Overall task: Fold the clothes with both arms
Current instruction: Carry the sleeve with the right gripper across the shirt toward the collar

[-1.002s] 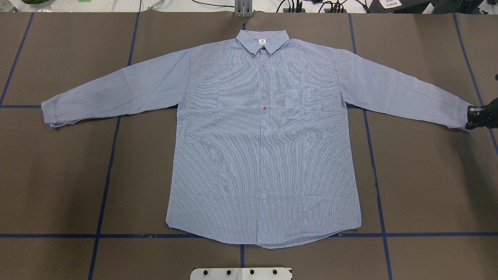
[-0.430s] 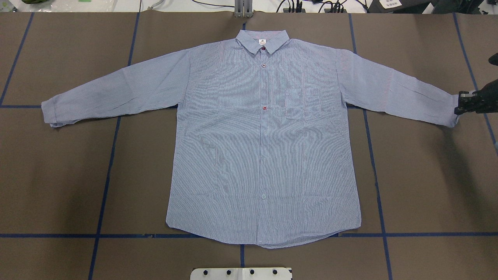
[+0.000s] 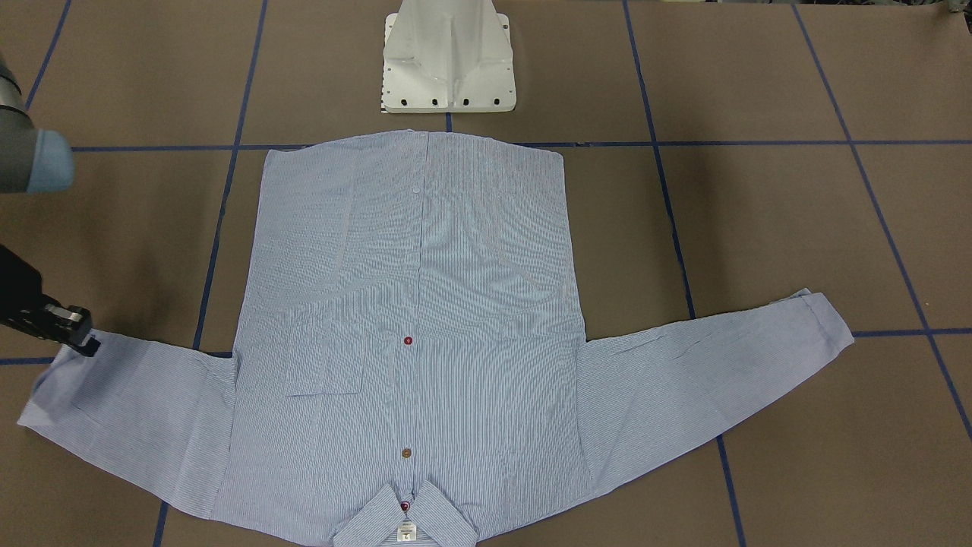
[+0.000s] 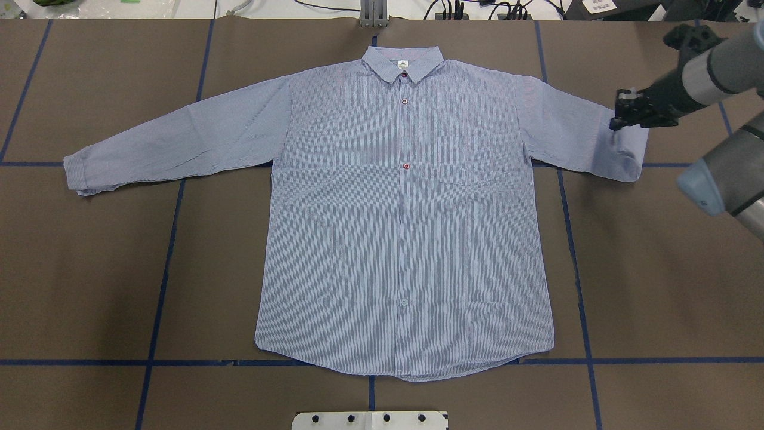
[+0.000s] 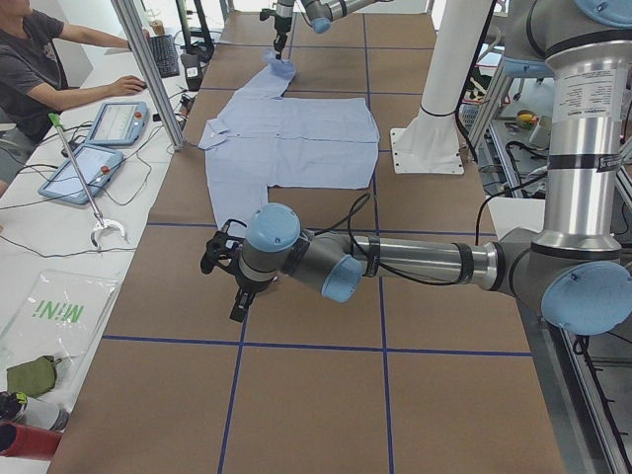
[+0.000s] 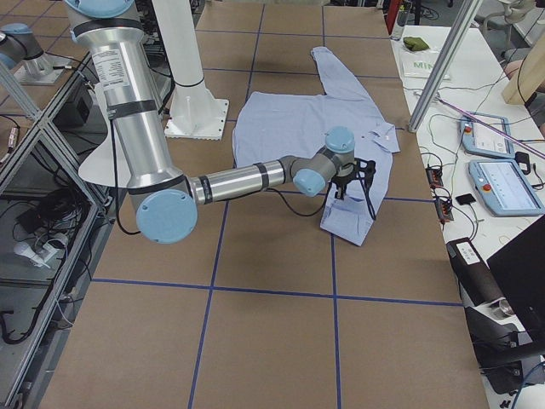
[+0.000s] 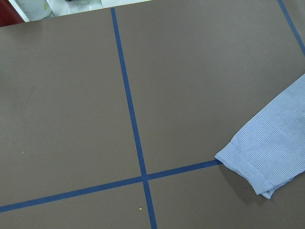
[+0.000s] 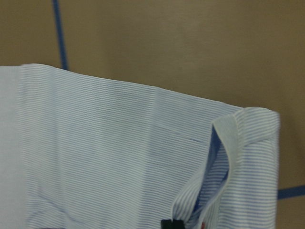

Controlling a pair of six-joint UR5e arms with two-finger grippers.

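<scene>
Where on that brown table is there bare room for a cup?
Bare table flanks the shirt body on both sides, on the robot's side of each sleeve. Crowded: the sleeve end the right gripper holds lifted, and near the other cuff, where the left gripper hovers.

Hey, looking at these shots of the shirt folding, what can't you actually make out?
- Right gripper: its grip on the shirt sleeve is cut off by the right wrist view's bottom edge.
- Neck label: print too small in the overhead view.
</scene>
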